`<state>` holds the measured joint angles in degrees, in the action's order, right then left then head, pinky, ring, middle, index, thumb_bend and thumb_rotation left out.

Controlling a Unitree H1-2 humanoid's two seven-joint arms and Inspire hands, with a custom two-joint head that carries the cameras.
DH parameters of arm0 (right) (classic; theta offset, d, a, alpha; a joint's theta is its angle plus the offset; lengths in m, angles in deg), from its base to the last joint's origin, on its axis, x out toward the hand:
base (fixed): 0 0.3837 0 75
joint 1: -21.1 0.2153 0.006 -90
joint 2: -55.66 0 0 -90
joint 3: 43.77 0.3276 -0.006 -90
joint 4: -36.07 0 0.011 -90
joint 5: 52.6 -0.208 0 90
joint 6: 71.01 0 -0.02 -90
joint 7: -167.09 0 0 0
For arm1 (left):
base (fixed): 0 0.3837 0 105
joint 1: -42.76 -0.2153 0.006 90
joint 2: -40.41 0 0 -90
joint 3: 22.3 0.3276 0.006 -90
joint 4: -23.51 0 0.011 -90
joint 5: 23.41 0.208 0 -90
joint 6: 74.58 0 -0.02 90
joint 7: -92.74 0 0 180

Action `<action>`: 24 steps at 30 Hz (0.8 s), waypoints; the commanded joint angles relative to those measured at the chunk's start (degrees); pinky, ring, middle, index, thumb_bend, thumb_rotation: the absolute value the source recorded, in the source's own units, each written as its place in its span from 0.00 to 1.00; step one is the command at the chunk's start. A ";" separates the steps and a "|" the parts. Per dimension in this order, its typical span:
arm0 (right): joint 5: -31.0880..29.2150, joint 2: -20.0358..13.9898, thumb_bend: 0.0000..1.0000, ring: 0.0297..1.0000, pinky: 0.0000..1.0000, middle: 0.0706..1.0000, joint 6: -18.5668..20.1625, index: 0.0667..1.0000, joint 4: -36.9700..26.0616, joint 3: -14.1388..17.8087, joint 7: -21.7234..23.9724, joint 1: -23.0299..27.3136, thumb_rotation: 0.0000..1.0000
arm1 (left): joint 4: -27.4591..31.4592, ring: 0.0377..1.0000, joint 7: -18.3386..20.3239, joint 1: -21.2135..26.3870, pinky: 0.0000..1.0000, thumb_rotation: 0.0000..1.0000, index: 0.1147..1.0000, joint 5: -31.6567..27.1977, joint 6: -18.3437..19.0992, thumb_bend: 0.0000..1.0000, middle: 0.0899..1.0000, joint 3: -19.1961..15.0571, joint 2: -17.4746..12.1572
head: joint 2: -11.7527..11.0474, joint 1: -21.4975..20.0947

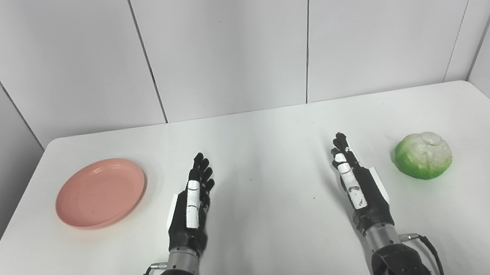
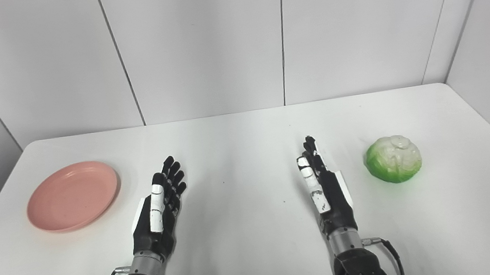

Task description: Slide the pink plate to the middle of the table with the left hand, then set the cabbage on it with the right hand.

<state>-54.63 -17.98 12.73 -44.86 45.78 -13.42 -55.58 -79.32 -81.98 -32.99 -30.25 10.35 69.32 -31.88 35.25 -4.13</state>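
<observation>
Between plate and cabbage, on the worktop's near half:

Left hand (image 1: 192,203): black shell, white thumb plate, edge-on, fingers straight and slightly apart, released, holding nothing. Just right of the plate, not touching it.

Right hand (image 1: 355,185): same build, same flat released pose, empty. Left of the cabbage, a clear gap between.

Pink plate (image 1: 100,192): round, shallow, raised rim, matte salmon finish, faint concentric rings inside. Lies flat on the worktop's left side, well left of centre. Likely light, stiff plastic; should slide readily on the smooth top. Suggested contact: fingers on the far-left rim or pressed flat into the well, then drawn rightward.

Cabbage (image 1: 423,155): rounded, lumpy, glossy, bright green low down, fading to whitish at the crown. Sits far right of the plate. Probably a light, firm replica; may roll. Suggested hold: fingers and thumb on opposite flanks.

Worktop (image 1: 266,245): white, smooth, rounded corners, faint specks.
</observation>
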 commanded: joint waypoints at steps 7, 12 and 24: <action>-0.67 0.34 0.68 1.00 1.00 1.00 -1.91 1.00 -1.17 -0.09 0.60 0.49 0.94 | -0.39 1.00 -0.15 1.37 1.00 1.00 1.00 0.46 -1.25 0.71 1.00 -0.37 -0.36 | -0.08 0.06; -0.40 0.26 0.68 1.00 1.00 1.00 -1.93 1.00 -1.06 -0.19 0.55 0.51 0.94 | -0.20 1.00 0.07 1.30 1.00 1.00 1.00 0.32 -1.28 0.71 1.00 -0.34 -0.40 | -0.05 0.05; -0.54 -0.10 0.67 1.00 1.00 1.00 -2.47 1.00 -0.50 -0.08 0.77 0.35 0.95 | 0.04 1.00 0.01 1.20 1.00 1.00 1.00 0.48 -1.21 0.72 1.00 -0.16 -0.29 | -0.93 4.29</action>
<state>-54.79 -17.99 12.73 -44.95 45.67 -13.41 -55.67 -79.48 -81.99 -32.83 -30.35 10.32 69.23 -31.95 34.89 -2.38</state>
